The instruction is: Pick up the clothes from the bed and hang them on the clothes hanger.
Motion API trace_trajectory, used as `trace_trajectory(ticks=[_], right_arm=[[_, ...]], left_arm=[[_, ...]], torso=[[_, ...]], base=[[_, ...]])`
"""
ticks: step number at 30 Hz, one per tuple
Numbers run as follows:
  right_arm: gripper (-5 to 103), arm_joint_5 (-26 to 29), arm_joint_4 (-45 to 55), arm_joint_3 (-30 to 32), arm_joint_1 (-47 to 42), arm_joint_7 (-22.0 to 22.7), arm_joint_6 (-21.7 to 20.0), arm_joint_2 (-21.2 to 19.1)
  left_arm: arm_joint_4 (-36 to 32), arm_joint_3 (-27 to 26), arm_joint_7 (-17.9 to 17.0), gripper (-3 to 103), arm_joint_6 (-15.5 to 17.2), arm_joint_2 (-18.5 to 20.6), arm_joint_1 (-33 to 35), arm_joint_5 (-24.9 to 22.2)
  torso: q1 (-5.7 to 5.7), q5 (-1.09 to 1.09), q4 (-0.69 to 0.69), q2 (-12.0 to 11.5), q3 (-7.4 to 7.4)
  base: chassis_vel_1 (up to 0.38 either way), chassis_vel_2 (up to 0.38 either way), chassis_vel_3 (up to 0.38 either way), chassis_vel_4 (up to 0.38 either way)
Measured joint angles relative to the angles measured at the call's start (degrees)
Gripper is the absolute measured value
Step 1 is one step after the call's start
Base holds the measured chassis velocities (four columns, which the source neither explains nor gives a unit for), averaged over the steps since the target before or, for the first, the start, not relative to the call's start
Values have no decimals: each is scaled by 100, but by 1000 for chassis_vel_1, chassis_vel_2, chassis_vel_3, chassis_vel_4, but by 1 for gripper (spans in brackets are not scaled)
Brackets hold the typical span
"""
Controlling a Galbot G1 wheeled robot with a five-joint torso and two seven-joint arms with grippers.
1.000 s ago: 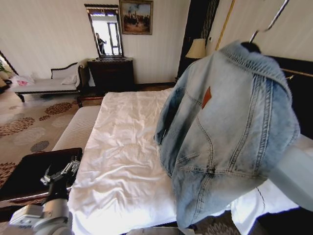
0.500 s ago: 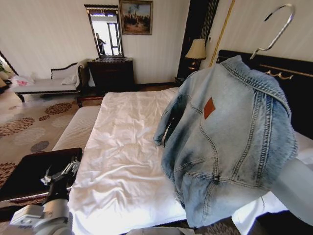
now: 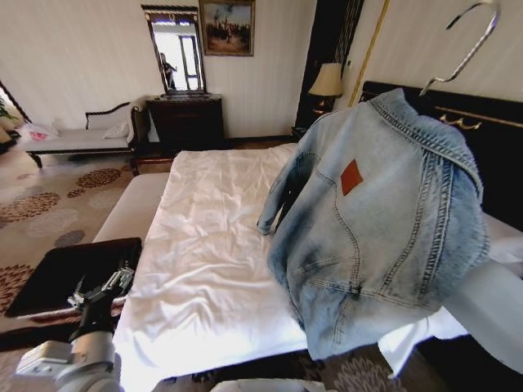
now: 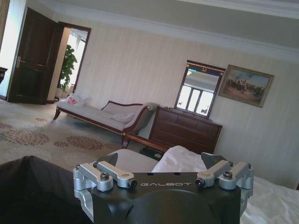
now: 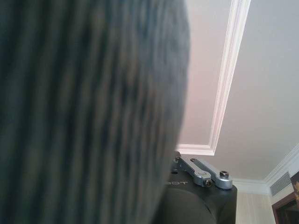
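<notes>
- The faded light-blue denim jacket (image 3: 384, 220) hangs on a thin hanger with a wire hook (image 3: 467, 51), raised above the big white-sheeted bed (image 3: 204, 245).
- Left end effector (image 3: 102, 287) hovers low beside the bed, fingers spread and released.
- A patterned carpet (image 3: 49, 204) and a dark wooden dresser (image 3: 186, 122) lie beyond.

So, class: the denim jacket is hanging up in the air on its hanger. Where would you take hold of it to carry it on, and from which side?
Probably the wire hook above the collar, from above. It stands clear of the denim jacket, bare and curved. The cloth below drapes loose and would likely slip or bunch.
</notes>
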Motion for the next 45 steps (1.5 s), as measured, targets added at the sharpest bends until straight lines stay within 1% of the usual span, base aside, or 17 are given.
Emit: trace_trajectory(ticks=[2, 5, 10, 13, 19, 24, 25, 29, 35, 37, 39, 40, 41, 42, 44, 45], right_arm=[[21, 0, 0, 6, -18, 1, 0, 0], [21, 1, 0, 18, -36, 6, -2, 2], [21, -5, -15, 35, -78, 8, -4, 24], [21, -5, -42, 36, -83, 12, -6, 41], [21, -3, -75, 18, -74, 26, -9, 90], [21, -20, -116, 5, -82, 29, -9, 129], [21, -39, -137, 5, -87, 30, -9, 137], [21, -57, -173, 5, -89, 30, 9, 154], [21, -99, -231, -18, -40, 30, 73, 182], [21, -106, -237, -18, -33, 31, 75, 185], [21, -153, -261, -18, -26, 34, 82, 203], [21, -153, -261, -18, -26, 34, 82, 203], [21, -162, -261, -18, -26, 38, 83, 211], [21, -176, -261, -18, -26, 46, 83, 234], [21, -198, -249, -18, -30, 62, 82, 285], [21, -198, -249, -18, -30, 62, 82, 285]], left_arm=[[0, 1, 0, 100, 0, 0, 0, -3], [0, 7, 0, 100, 0, 0, -1, -3], [0, 17, 0, 100, 0, 0, -9, -3], [0, 18, 0, 100, 0, 0, -14, -2], [0, 22, 0, 100, 0, 0, -18, 3], [0, 34, 0, 100, -1, 0, -30, 14], [0, 43, 0, 100, -1, 0, -34, 21], [0, 57, 3, 100, -1, 0, -38, 40], [0, 79, 90, 100, -21, 0, -38, 82], [0, 83, 107, 100, -49, 0, -33, 53], [0, 83, 88, 100, -292, -1, -5, 108], [0, 83, 88, 100, -292, -1, -5, 108], [0, 60, 71, 100, -365, -1, 9, 221], [0, 3, 75, 100, -455, 4, 28, 377], [0, -75, 138, 100, -578, 39, 85, 457], [0, -75, 138, 100, -578, 39, 85, 457]], torso=[[-2, 1, -2, 0, 0], [-2, 3, -2, 0, 0], [-4, 0, -1, 1, -1], [-3, 4, -1, 1, 0], [-5, 1, -2, 2, -1], [-2, 1, -2, 2, -1], [0, 1, 0, 1, -1], [3, 0, 1, 0, 1], [-3, 3, -2, 1, -1], [-5, 3, -3, 2, -2], [-8, 6, -7, 4, -3], [-8, 6, -7, 4, -3], [-8, 6, -7, 4, -2], [-5, 4, -5, 3, -2], [3, 0, 1, -1, 1], [3, 0, 1, -1, 1]], base=[[269, -217, -287, 241], [290, -258, -293, 269], [294, -300, -291, 308], [308, -284, -278, 282], [237, -273, -235, 259], [126, -267, -130, 261], [53, -272, -21, 301], [32, -295, -9, 310], [-14, -298, 27, 312], [-15, -236, 4, 180], [-19, -129, -6, 92], [-13, -91, -17, 92], [-13, -91, -22, 2], [0, 0, 0, 0], [0, 0, 0, 0], [0, 0, 0, 0]])
